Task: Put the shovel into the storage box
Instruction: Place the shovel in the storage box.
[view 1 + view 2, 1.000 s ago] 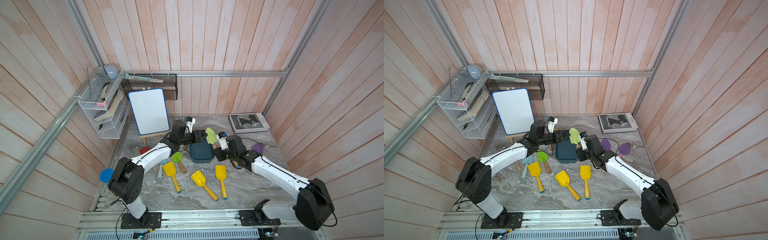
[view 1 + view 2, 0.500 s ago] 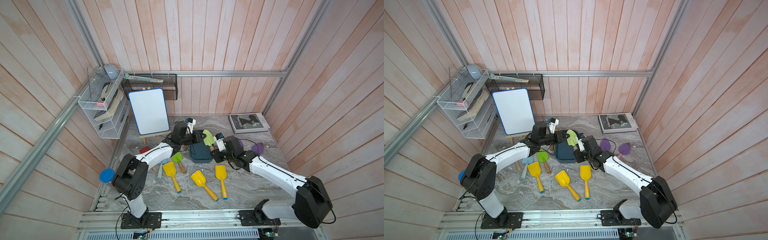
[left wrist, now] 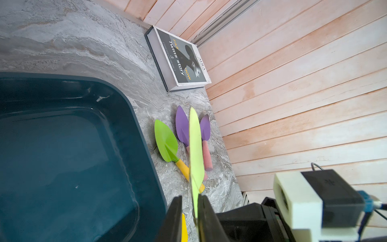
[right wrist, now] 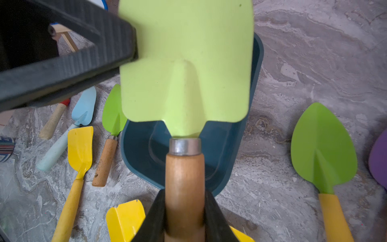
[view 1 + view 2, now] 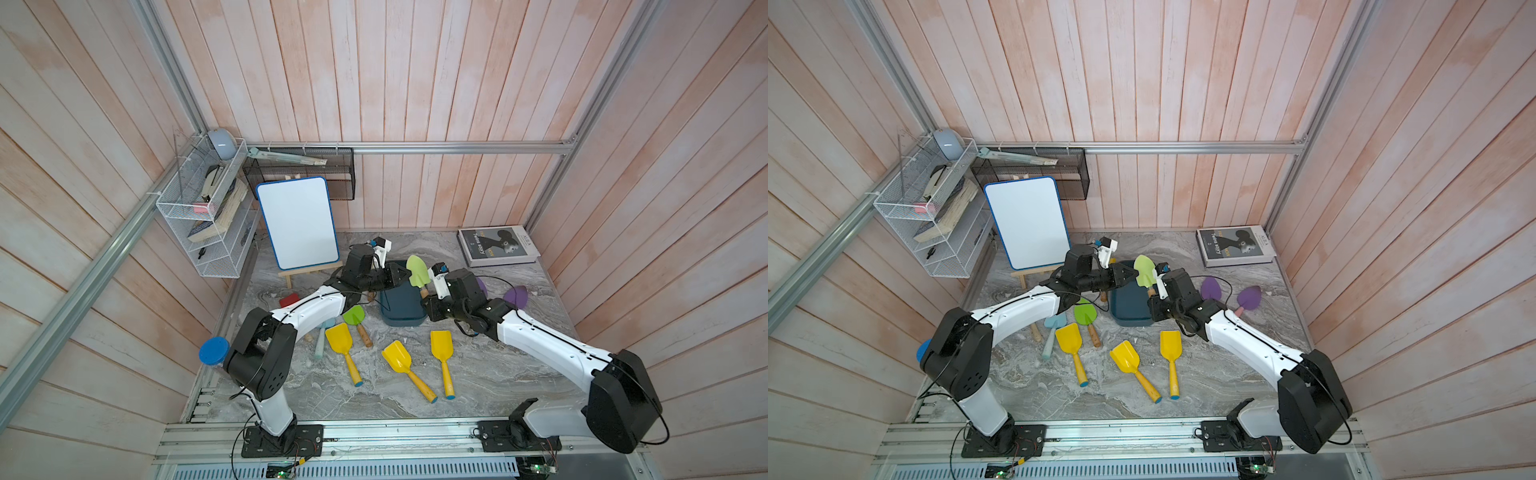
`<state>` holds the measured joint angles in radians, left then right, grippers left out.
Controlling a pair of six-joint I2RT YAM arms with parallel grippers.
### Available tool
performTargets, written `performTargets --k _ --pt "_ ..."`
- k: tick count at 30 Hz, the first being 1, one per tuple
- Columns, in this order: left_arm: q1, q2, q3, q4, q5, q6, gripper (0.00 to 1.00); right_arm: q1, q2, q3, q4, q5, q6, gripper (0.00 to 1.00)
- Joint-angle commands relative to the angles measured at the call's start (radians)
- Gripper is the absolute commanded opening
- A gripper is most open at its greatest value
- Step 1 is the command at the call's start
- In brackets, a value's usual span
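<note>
A light-green shovel (image 5: 417, 270) (image 5: 1145, 270) with a wooden handle hangs above the far end of the dark teal storage box (image 5: 401, 311) (image 5: 1129, 311). My right gripper (image 4: 184, 192) (image 5: 427, 296) is shut on the handle, blade pointing away from it. The left gripper (image 3: 190, 198) (image 5: 401, 275) reaches in from the left, its jaws narrowed around the blade's edge (image 3: 195, 146). One finger touches the blade and a thin gap shows at the other. In the right wrist view a left finger (image 4: 94, 52) overlaps the blade's side (image 4: 184, 62). Nothing lies in the storage box (image 3: 134, 117).
Three yellow shovels (image 5: 397, 357) lie in front of the box. A green one (image 5: 353, 316) and a pale blue one lie to its left. A green one (image 3: 166, 142) and two purple ones (image 5: 515, 296) lie to its right. A whiteboard (image 5: 297, 222) and a book (image 5: 496, 245) stand at the back.
The left gripper has reached right to the green blade and its jaws have narrowed around it. The right arm, still gripping the handle, has shifted the shovel slightly left over the box.
</note>
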<state>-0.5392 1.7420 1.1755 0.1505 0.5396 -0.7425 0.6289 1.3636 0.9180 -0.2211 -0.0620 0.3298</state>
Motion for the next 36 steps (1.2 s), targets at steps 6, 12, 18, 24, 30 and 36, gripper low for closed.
performTargets --k 6,12,18,24,30,36 --pt "0.002 0.016 -0.013 0.017 0.016 0.008 0.14 0.009 0.02 0.041 0.038 0.007 0.027 0.0" --pt "0.001 0.028 -0.01 0.015 0.017 0.005 0.11 0.012 0.025 0.041 0.042 0.001 0.03 0.0" --pt "0.001 0.039 -0.005 0.014 0.019 0.003 0.12 0.018 0.035 0.05 0.043 -0.003 0.031 0.0" --pt "0.0 0.045 0.0 0.005 0.016 0.005 0.0 0.024 0.042 0.053 0.042 -0.006 0.031 0.0" --pt "-0.001 0.045 0.001 -0.017 -0.002 0.009 0.0 0.025 0.042 0.052 0.043 -0.008 0.033 0.0" --pt "0.0 0.031 0.008 -0.05 -0.043 0.032 0.0 0.025 0.031 0.063 0.019 0.014 0.053 0.38"
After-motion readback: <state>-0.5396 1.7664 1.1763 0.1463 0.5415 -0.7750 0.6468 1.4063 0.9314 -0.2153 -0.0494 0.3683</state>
